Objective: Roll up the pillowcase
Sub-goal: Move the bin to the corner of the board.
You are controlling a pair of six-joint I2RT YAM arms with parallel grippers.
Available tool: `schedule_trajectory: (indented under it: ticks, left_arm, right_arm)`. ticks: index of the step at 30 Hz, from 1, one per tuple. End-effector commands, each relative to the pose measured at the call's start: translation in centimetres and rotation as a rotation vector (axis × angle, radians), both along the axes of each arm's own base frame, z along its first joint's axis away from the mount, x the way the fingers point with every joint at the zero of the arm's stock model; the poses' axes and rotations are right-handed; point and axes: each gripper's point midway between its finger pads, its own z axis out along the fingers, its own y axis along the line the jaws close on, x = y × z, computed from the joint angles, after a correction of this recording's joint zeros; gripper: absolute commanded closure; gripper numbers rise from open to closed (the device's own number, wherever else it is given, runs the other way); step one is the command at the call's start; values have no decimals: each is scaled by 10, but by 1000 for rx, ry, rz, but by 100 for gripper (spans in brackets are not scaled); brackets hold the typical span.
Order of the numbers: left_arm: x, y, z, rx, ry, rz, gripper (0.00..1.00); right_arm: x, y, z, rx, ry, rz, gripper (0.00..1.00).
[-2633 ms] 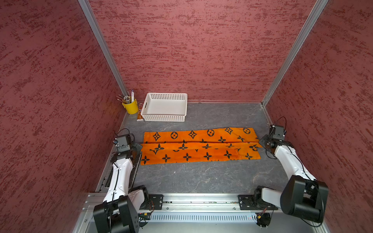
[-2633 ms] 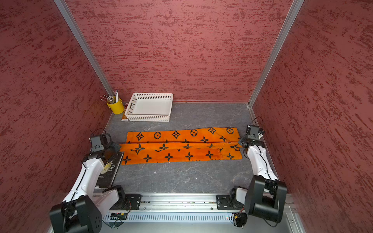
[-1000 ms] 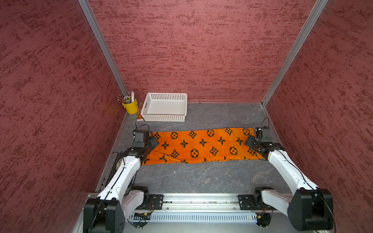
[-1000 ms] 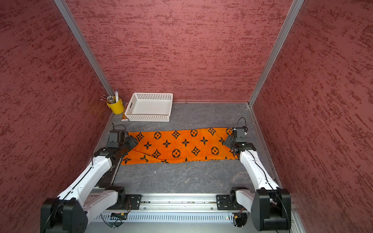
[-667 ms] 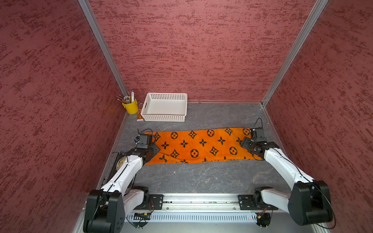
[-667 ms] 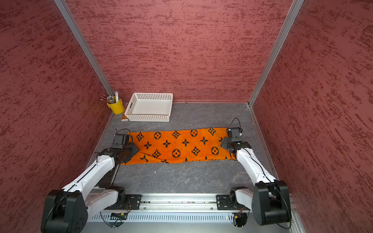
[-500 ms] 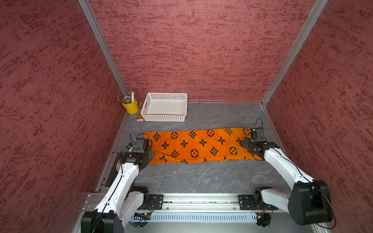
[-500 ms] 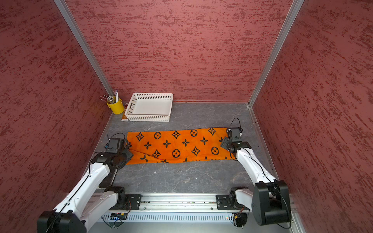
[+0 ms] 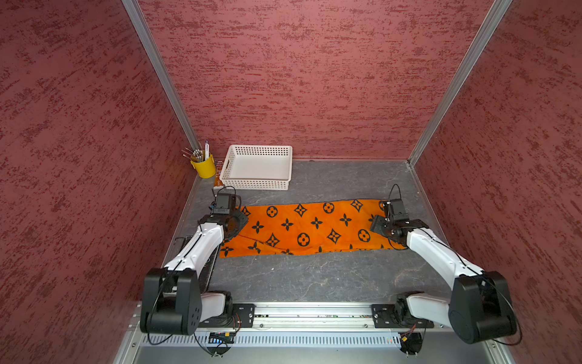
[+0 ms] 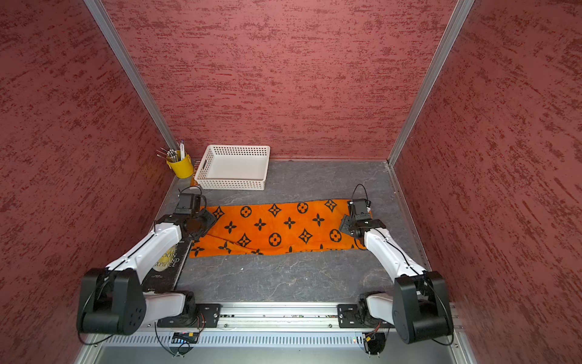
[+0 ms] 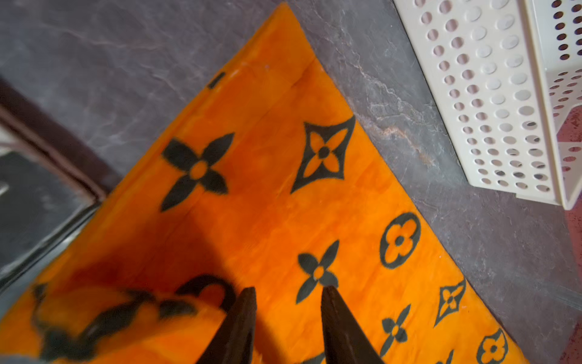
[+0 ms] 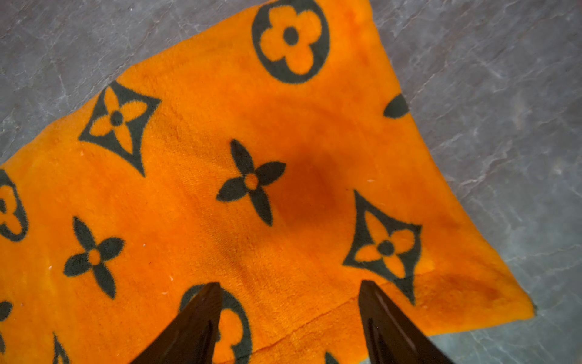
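The left pincer (image 11: 288, 288) hangs over the left end of the bright orange plush pillowcase (image 9: 308, 227) printed with black flowers and diamond stars. Its dark fingers are parted by a narrow gap with nothing caught between them, and a bunched fold of cloth lies just beside it. The right pincer (image 12: 291, 282) stands wide apart above the right end, gripping nothing. The pillowcase lies as a long strip across the grey stone-patterned surface (image 9: 315, 277), near the white perforated plastic basket (image 9: 255, 184).

Mottled red walls (image 9: 283, 78), grey marbled floor (image 9: 315, 277), aluminium posts (image 9: 163, 78)
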Motion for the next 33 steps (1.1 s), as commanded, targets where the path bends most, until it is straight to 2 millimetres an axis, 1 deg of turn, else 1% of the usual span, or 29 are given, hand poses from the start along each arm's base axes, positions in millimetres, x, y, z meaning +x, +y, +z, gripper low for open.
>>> schedule_trajectory:
  ticks: [1,3,4,6,8,10,11,12,14,15,16,17,19,20,21,22,24,25,27,28,29,31,33]
  left_arm:
    - [-2,-7,-13,-25,27,-22,66]
    - [-27,-4,-28,-20,92,3,68]
    - [-42,-2,-34,-19,124,18,68]
    - [-73,3,-38,-10,176,50,68]
    - [-102,11,-36,14,219,90,67]
    - [-127,22,-28,50,242,134,67]
    - [-134,27,-24,65,244,150,67]
    - [-137,30,-19,73,231,155,66]
    - [-129,31,-10,73,175,131,64]
    - [-119,29,-4,72,140,111,64]
    - [-106,24,0,57,97,74,63]
    - [-91,18,5,38,55,32,63]
    - [-58,0,14,7,-18,-76,65]
    - [-46,-6,15,15,-29,-121,66]
    - [-32,-13,16,29,-39,-166,68]
    - [-19,-18,14,45,-44,-212,73]
    - [-1,-25,6,55,-29,-255,82]
    - [6,-28,-1,50,-16,-276,84]
    - [14,-29,-15,54,29,-298,84]
    - [16,-29,-22,56,52,-313,85]
    - [15,-30,-31,52,84,-324,86]
    - [8,-33,-48,34,148,-342,89]
    - [-2,-38,-61,10,197,-354,90]
  right_arm:
    - [8,4,10,-6,-30,3,23]
    - [6,2,9,-14,-25,-4,23]
    - [5,2,8,-17,-24,-3,22]
    - [5,1,8,-22,-21,-3,22]
    - [6,1,7,-24,-18,-2,22]
    - [9,3,6,-18,-17,5,22]
    - [11,5,6,-12,-17,9,22]
    - [12,7,5,-9,-12,15,22]
    - [16,15,6,4,-12,43,24]
    - [17,20,8,3,-12,61,25]
    - [18,26,9,3,-10,79,27]
    - [18,34,11,7,-10,102,31]
    - [16,54,12,23,-3,154,39]
    - [14,65,13,37,0,176,44]
    - [11,79,12,57,6,211,52]
    - [6,94,9,74,18,245,57]
    - [-4,117,3,86,47,293,69]
    - [-10,128,-2,83,64,312,74]
    - [-20,143,-13,96,105,329,78]
    - [-23,147,-18,106,125,323,79]
    - [-26,147,-30,107,164,298,82]
    - [-26,139,-42,64,209,243,89]
    - [-19,131,-45,12,227,212,88]
